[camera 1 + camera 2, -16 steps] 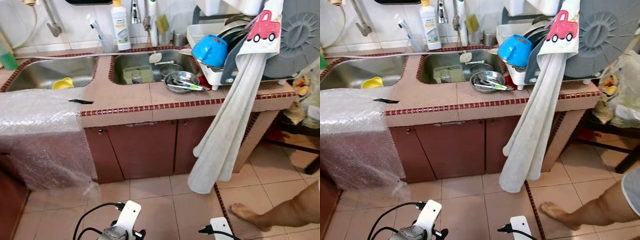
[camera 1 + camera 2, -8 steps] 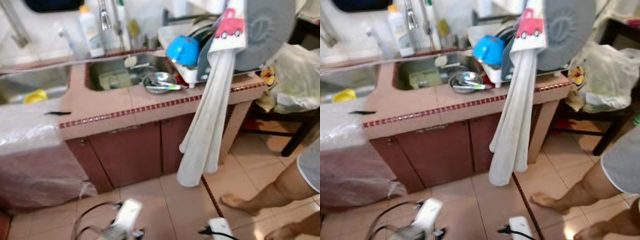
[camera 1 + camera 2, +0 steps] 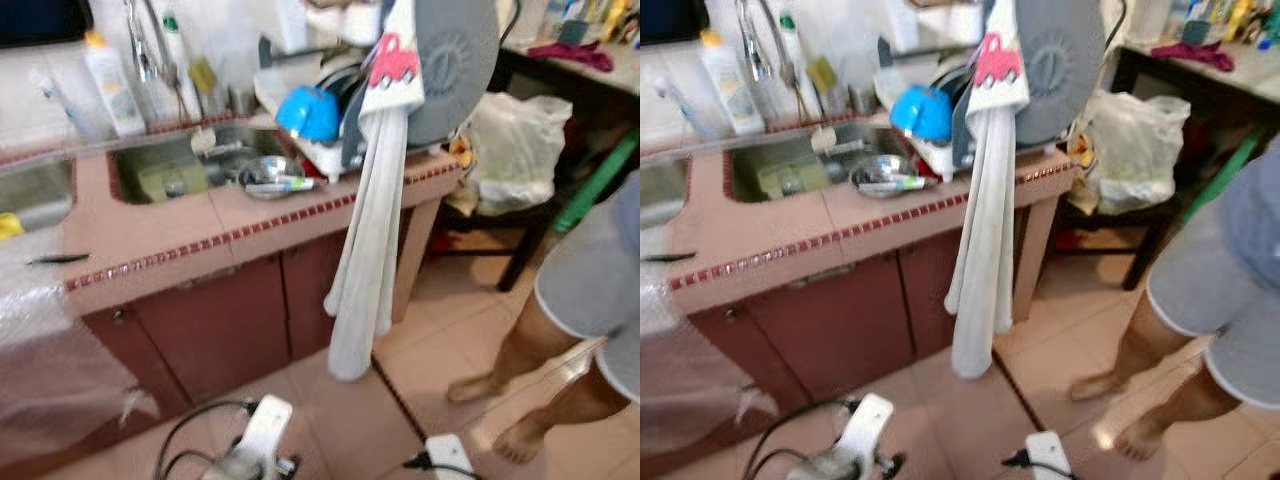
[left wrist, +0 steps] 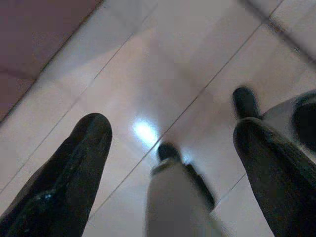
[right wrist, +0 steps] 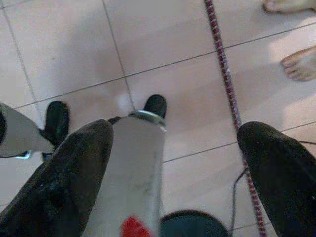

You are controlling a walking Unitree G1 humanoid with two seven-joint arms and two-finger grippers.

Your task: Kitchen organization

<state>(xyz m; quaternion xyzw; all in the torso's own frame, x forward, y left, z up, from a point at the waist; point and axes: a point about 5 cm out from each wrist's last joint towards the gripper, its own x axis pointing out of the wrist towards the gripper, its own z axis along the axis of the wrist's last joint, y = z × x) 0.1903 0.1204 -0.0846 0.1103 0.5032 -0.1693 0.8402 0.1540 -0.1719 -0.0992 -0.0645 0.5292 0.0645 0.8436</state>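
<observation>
Both grippers, left [image 4: 170, 148] and right [image 5: 173, 148], are hung spread wide and empty over the tiled floor. A blue plastic bowl [image 3: 307, 112] is propped on the white dish rack [image 3: 325, 150], presumably to drain.

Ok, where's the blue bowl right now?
In the eye views, the blue bowl sits tipped in the dish rack right of the sink, beside the hanging towel.

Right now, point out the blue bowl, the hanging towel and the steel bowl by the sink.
blue bowl [image 3: 308, 112], left eye view, its rounded side.
towel [image 3: 368, 250], left eye view, mid-length of the hanging cloth.
steel bowl [image 3: 883, 176], right eye view, its inside.
</observation>
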